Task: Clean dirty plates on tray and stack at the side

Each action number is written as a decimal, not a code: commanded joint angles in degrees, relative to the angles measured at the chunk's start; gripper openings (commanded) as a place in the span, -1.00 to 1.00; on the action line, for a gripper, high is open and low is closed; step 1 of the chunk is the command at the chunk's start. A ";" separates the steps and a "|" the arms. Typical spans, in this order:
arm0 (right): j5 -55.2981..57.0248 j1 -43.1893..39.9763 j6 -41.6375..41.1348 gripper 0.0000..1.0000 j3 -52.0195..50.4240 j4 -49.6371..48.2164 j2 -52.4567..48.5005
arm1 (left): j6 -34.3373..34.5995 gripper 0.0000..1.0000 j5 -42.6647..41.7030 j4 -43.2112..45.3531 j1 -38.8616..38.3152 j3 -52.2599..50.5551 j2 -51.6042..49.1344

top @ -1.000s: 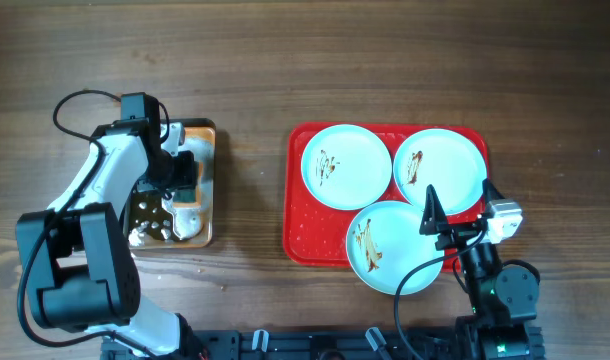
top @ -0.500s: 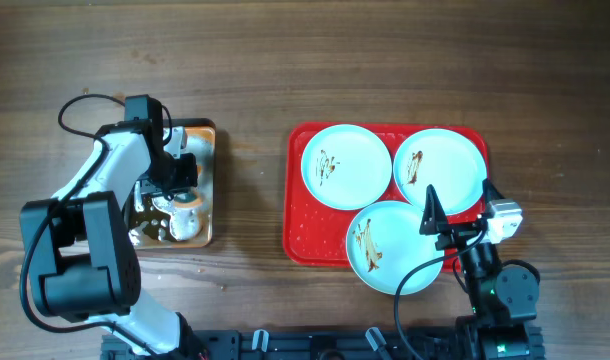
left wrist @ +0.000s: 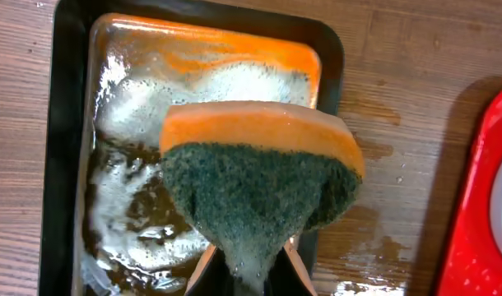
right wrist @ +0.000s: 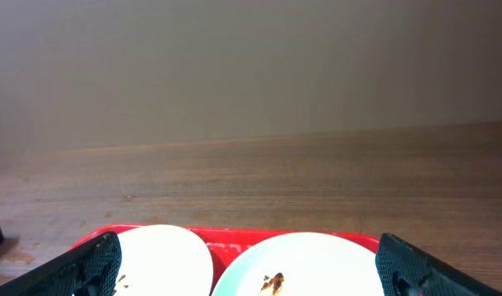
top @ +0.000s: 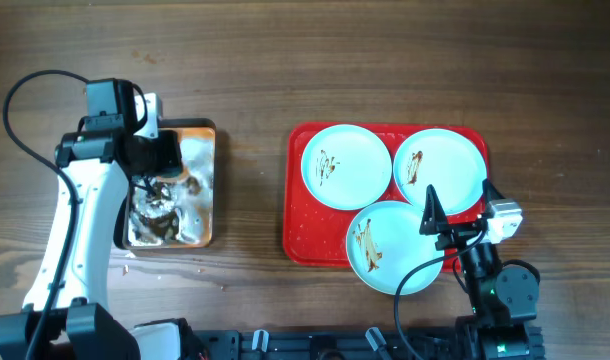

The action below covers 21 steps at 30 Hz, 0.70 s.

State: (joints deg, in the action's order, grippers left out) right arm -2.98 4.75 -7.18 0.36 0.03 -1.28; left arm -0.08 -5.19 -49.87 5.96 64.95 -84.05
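Note:
Three pale plates with brown smears lie on the red tray (top: 297,243): one at the back left (top: 345,165), one at the back right (top: 440,168) and one at the front (top: 390,248). My left gripper (left wrist: 251,278) is shut on the sponge (left wrist: 259,168), which has an orange back and a foamy green scouring face. It hangs above the dark metal tray (left wrist: 62,123). In the overhead view the left gripper (top: 150,157) is over that tray's back edge. My right gripper (top: 457,205) stands open at the red tray's front right corner, with two plates (right wrist: 165,259) (right wrist: 317,263) ahead of it.
The dark metal tray (top: 207,190) holds soapy brown water and sits left of the red tray, with bare wood between them. Wet drips mark the wood beside it (left wrist: 374,247). The red tray's rim (left wrist: 481,205) shows at the right of the left wrist view.
My left gripper has closed on the sponge and lifted it off the metal tray, with the arm swinging out to the left. The right arm and the plates have not moved.

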 commanded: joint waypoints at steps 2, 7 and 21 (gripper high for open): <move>-0.92 0.22 1.01 0.99 -0.07 -0.15 0.26 | 0.33 -0.92 1.66 2.21 0.33 0.26 -7.82; -0.92 0.22 1.01 0.99 -0.07 -0.15 0.24 | 0.39 -0.92 1.57 5.35 0.33 0.26 -18.38; -0.92 0.22 1.01 0.99 -0.07 -0.15 0.26 | 5.07 -0.92 -0.74 3.17 0.28 0.22 -11.26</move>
State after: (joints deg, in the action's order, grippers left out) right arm -2.98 4.75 -7.18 0.36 0.01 -1.28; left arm 2.98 -4.84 -45.28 6.04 65.14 -103.92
